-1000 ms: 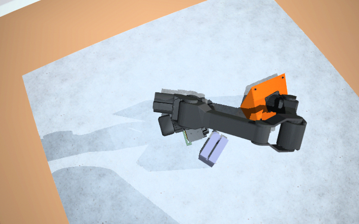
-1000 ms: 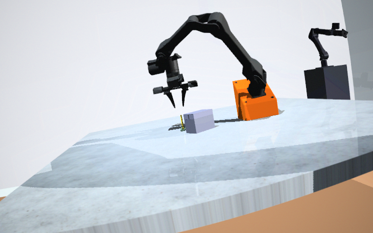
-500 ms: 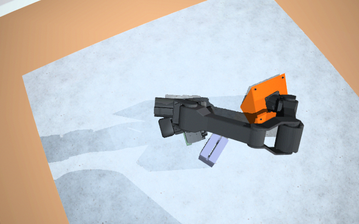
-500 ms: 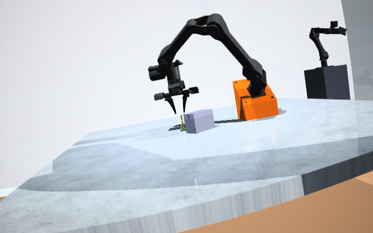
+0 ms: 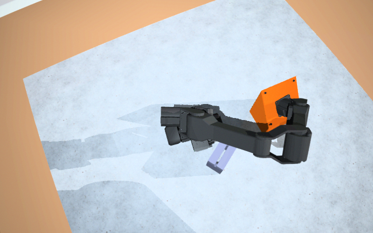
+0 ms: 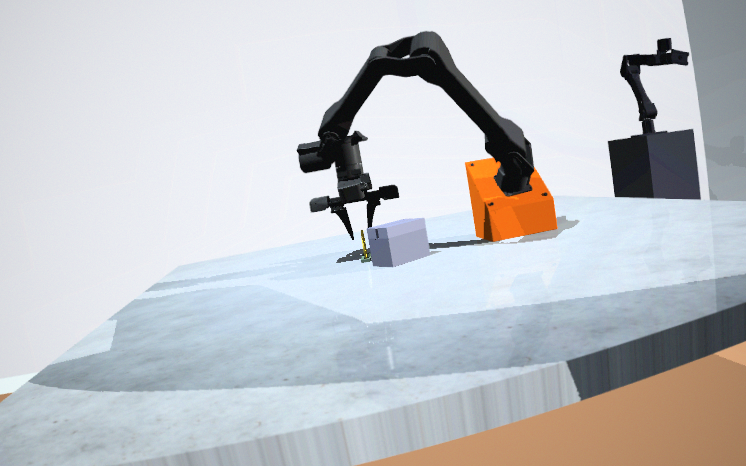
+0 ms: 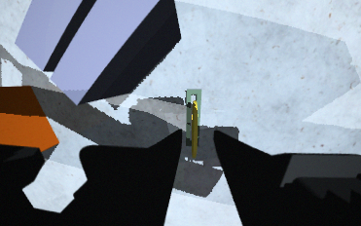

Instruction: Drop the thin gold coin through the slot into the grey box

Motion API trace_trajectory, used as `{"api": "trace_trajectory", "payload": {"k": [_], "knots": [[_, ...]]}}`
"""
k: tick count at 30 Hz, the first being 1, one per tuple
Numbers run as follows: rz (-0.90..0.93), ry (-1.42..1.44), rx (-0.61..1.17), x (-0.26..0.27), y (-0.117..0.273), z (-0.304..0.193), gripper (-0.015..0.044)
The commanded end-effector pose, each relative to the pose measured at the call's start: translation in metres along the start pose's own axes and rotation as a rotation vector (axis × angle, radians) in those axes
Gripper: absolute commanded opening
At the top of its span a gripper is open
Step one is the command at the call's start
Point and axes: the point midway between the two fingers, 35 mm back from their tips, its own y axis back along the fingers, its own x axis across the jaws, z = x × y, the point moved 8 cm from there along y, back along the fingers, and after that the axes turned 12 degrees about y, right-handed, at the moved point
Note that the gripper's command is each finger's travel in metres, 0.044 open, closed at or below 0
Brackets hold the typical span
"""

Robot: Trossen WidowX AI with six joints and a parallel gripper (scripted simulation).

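I am arching over the pale marbled table (image 6: pixel 538 277), my dark arm (image 6: pixel 451 75) rising from the orange base (image 6: pixel 509 202) and bending down toward the near side of the grey box (image 6: pixel 399 240). From the top view my forearm is covering most of what lies below, leaving only part of the box lid and its dark slot (image 5: pixel 222 157) showing. In the exterior view my pincer (image 6: pixel 357 230) is hanging fingers-down just above the coin, close beside the box's end face. I am holding the pincer partly open, a moderate gap between the fingers, and I am gripping nothing. Through the wrist view my two black fingertips are standing on either side of the gold coin (image 7: pixel 194 129), which is sitting on its edge in the green holder (image 7: pixel 193 97), edge-on to me and lined up with the gap. The coin is not touching either finger. The holder is resting on the table just beside the box, and the coin is upright in it.
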Motion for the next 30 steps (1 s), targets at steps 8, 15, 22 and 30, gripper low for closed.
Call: {"api": "trace_trajectory", "payload": {"k": [8,15,22,30], "knots": [[0.0,-0.009,-0.008,0.002,-0.018,-0.001,0.0161],[-0.001,-0.008,-0.009,0.003,-0.029,0.0,0.0161],[-0.002,-0.007,-0.011,0.003,-0.036,0.0,0.0134],[-0.002,-0.007,-0.011,0.003,-0.036,0.0,0.0]]}}
